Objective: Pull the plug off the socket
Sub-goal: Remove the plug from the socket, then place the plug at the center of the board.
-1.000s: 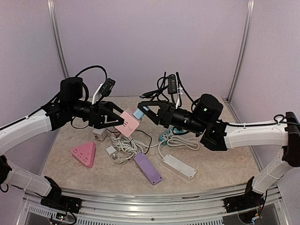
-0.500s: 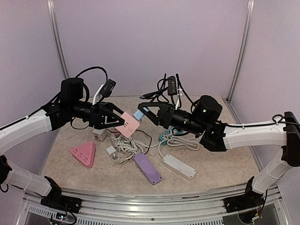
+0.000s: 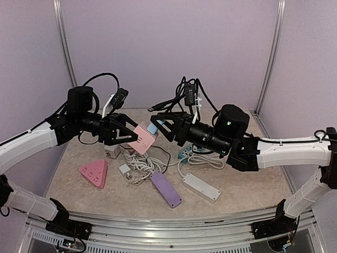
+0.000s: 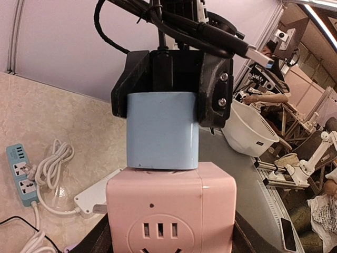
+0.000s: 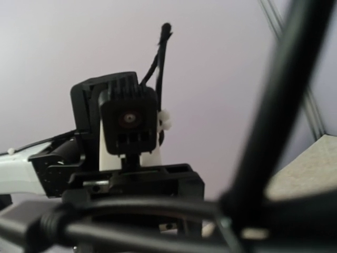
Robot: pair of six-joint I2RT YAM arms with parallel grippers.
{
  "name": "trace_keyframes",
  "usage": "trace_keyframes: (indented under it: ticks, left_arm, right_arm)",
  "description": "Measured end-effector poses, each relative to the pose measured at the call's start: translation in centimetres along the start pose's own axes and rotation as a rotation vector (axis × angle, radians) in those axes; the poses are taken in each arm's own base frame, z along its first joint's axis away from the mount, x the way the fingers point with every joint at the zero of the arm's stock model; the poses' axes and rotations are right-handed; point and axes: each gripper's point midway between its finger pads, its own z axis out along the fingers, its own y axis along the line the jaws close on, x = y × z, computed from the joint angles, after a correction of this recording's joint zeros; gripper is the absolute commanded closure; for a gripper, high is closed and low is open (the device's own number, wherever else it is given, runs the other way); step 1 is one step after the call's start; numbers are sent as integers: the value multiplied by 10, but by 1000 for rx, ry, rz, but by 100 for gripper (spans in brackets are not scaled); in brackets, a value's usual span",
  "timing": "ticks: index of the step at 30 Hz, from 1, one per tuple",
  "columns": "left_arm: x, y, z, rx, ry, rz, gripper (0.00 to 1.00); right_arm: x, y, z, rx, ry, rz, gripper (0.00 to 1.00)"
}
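Above beige table (image 3: 253, 182), left claw (image 3: 135, 136) holds socket (image 3: 144, 138), right claw (image 3: 157, 129) grips plug (image 4: 162, 132).

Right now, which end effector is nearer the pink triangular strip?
Left. The left end effector, holding the pink cube socket, is above and right of the triangular strip; the right end effector, on the blue plug, is beyond the cube.

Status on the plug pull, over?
Left gripper shut on pink socket. Right gripper shut on blue plug. Plug seated flush in socket, not yet out. Black cables loop above right gripper.
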Motion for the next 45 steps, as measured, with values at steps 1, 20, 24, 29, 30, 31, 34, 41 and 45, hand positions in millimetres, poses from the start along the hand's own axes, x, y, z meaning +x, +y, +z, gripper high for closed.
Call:
trace_keyframes:
  ticks: [1,20,24,29,30,31,34,41,45]
  left_arm:
    - [-1,-1,0,4,-1,7,100]
    - [3,2,6,-2,10,0,100]
    - [4,3,7,-9,13,-15,100]
    - [4,3,7,-8,14,-27,100]
    - [5,4,7,-10,17,-35,100]
    - [6,5,5,-15,16,-40,100]
    - [4,6,3,-20,11,-38,100]
    - [4,4,3,-8,13,-38,100]
    - [4,4,3,-8,13,-37,100]
  right_arm:
    - [-1,1,0,5,-1,-9,100]
    - [4,-3,-15,-63,27,40,100]
    - [6,-6,-18,-97,39,83,100]
    - [6,-9,-21,-126,32,126,100]
    - [3,-11,-21,-125,21,133,100]
    - [-1,-15,-22,-119,6,133,100]
    - [-10,-32,-24,-72,-20,135,100]
    - [-10,-44,-24,-19,-27,132,100]
    - [-7,-47,-24,-5,-18,127,100]
